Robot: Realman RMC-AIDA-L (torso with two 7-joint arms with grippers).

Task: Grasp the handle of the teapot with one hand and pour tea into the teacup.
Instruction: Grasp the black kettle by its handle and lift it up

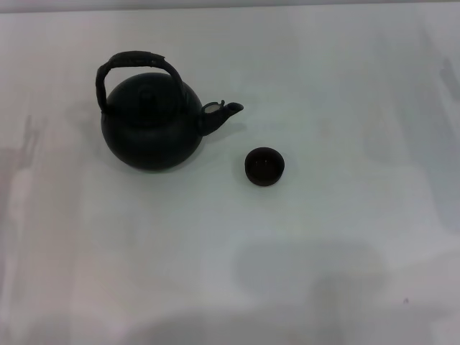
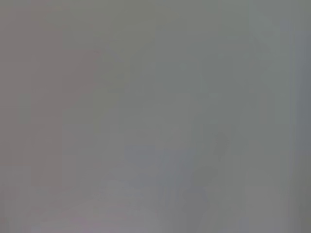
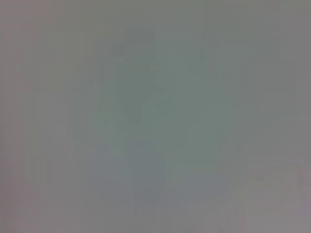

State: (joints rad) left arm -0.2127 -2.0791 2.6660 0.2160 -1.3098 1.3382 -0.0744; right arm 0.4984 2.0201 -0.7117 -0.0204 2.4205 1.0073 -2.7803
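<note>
The teapot (image 1: 151, 122) looks heavy and rigid, best taken at the rough arched handle (image 1: 135, 61)'s crown, teacup (image 1: 264, 166) light beside its spout; neither claw shows, so how either stands can't be told

No arm of the robot shows in the head view. No left arm comes in from the left side, and no right arm comes in from the right side. No pincer can be seen there either. The left wrist view shows only a plain grey blur, with no fingers in it. The right wrist view is the same, just grey blur and no fingers. So how either pincer stands cannot be told.
</note>
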